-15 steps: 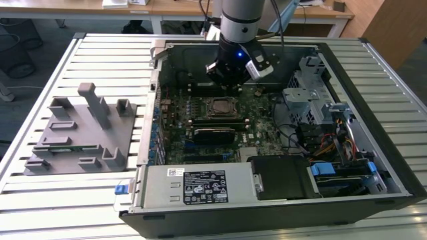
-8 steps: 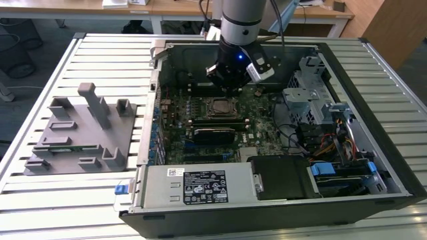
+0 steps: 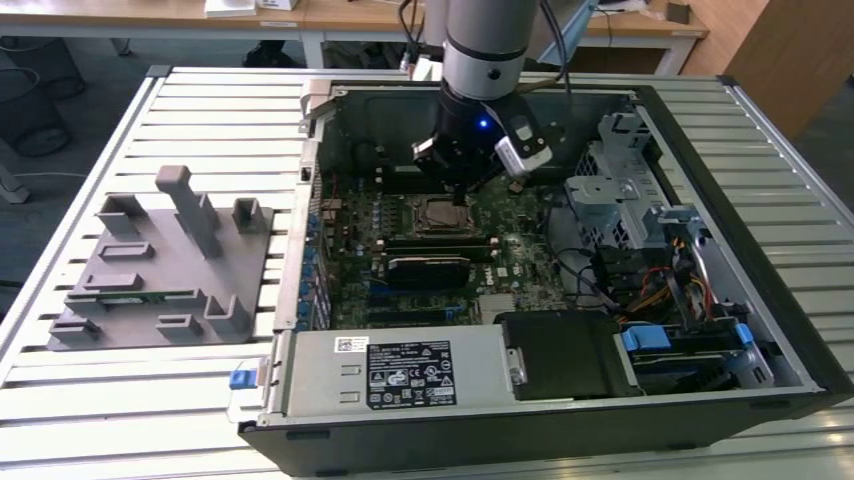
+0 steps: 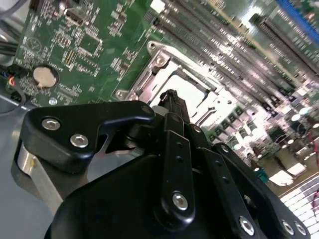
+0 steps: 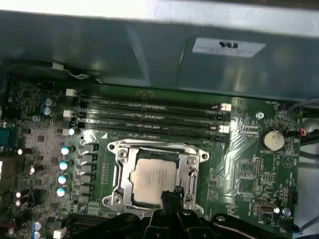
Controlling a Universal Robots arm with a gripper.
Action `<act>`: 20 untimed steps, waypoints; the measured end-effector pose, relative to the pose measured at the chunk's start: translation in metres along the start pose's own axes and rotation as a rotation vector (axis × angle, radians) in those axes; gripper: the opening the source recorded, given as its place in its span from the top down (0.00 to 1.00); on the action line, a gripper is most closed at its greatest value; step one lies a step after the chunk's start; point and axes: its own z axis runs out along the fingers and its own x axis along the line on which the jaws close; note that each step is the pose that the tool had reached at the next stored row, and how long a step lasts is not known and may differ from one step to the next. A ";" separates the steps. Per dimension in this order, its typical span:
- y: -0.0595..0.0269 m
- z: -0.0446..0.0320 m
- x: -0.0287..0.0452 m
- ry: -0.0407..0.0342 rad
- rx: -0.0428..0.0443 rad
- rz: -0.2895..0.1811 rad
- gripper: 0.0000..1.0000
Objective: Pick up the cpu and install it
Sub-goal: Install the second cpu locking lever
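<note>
Slatted white bench, open dark computer case with green motherboard — the small silvery square cpu lies flat in its metal-framed socket. The black gripper hangs directly over the chip's edge — fingers pressed together, holding nothing.

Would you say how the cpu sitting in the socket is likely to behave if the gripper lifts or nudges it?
The cpu looks thin, flat and metal-topped, so probably stiff, light and somewhat slippery. Lying flat inside the socket frame, it shouldn't roll or tip. The gripper hovers at its edge.
</note>
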 end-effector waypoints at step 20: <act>-0.0221 -0.0012 0.0017 0.0501 -0.0095 0.001 0.89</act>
